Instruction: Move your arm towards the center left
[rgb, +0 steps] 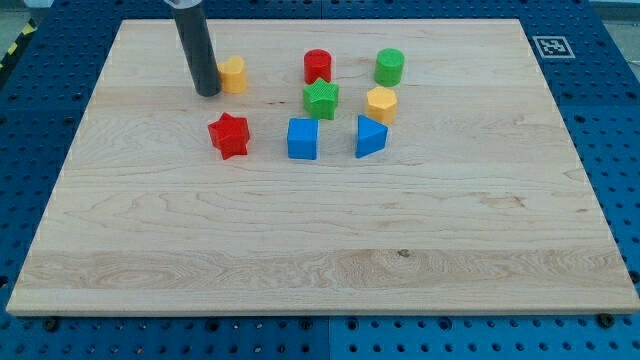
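My tip (208, 93) is at the lower end of a dark rod that comes down from the view's top left. It touches or nearly touches the left side of a yellow block (234, 74). A red star block (229, 135) lies just below and to the right of the tip. Further right are a red cylinder (318, 66), a green cylinder (390, 66), a green star block (321, 99), a yellow hexagon block (381, 103), a blue cube (302, 138) and a blue triangular block (370, 136).
All blocks sit on a light wooden board (300, 240), in its upper middle. Around the board is a blue perforated table (615, 120). A black-and-white marker tag (551, 45) lies off the board's top right corner.
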